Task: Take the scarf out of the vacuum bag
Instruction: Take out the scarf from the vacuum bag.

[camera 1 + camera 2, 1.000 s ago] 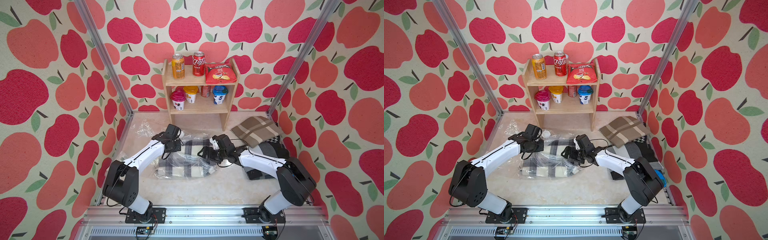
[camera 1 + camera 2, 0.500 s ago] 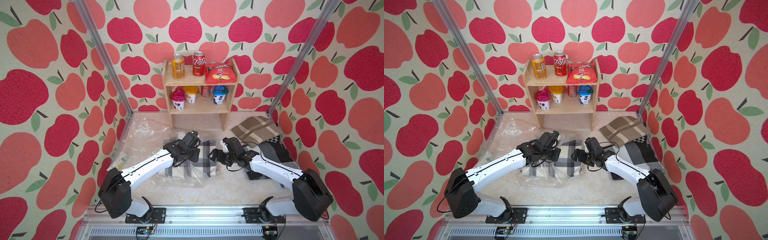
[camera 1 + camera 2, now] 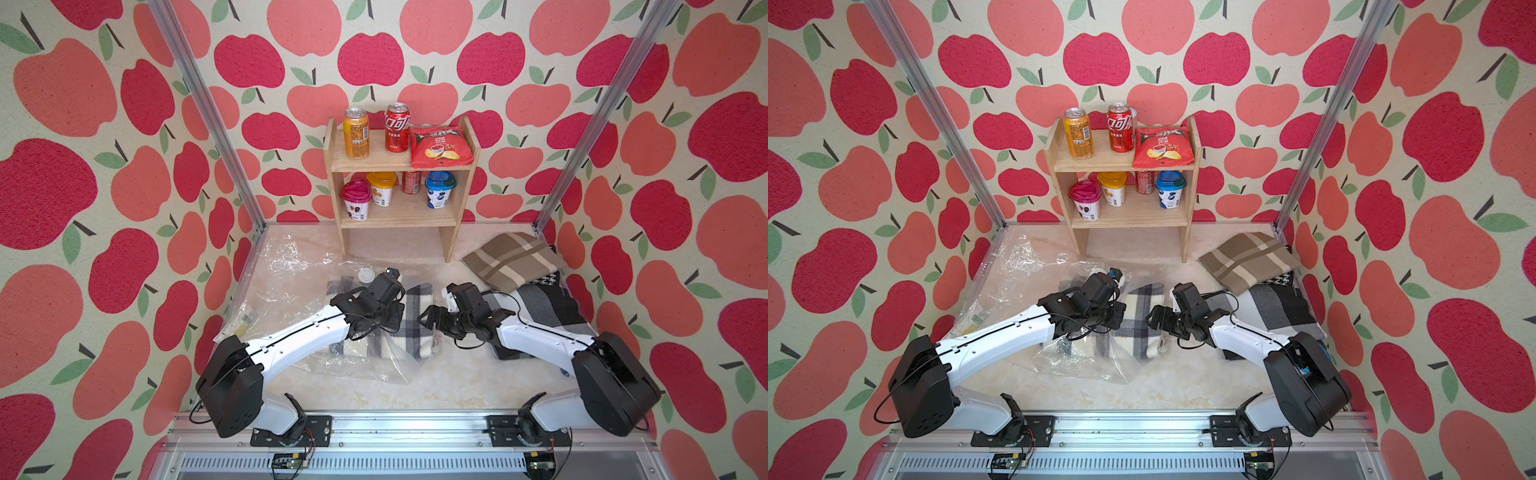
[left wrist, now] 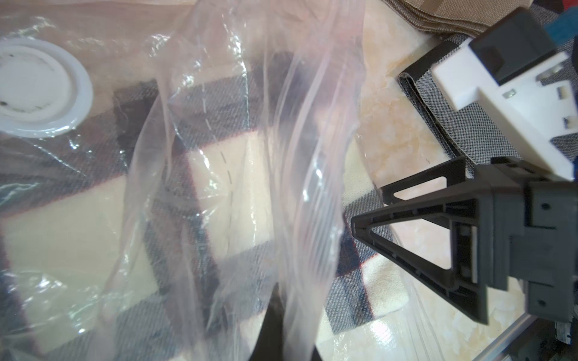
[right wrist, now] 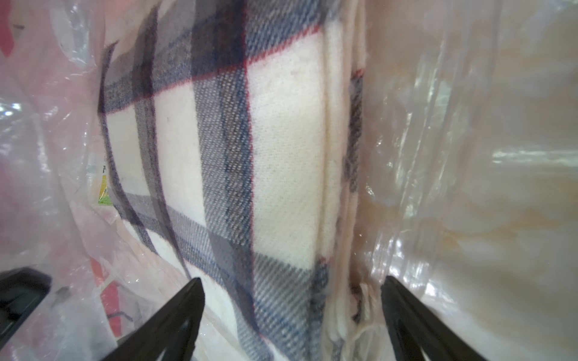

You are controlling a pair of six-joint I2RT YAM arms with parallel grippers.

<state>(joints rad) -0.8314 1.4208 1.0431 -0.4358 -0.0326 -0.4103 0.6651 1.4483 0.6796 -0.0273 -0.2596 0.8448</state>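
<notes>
Cream-and-grey plaid fabric scarf point(image 3: 417, 332) partly out of large clear plastic vacuum bag point(image 3: 291, 291); left gripper point(image 3: 392, 318) tight on bag film, right gripper point(image 3: 429, 319) wide apart astride scarf's edge.

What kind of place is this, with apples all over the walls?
Most likely a staged robot test booth, not a real room: apple-print walls on metal posts, a small wooden shelf stocked with drink cans and cups, and robot arms bolted to a rail in front.

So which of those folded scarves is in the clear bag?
The cream plaid scarf; the tan striped scarf and dark grey scarf lie uncovered beside it.
</notes>
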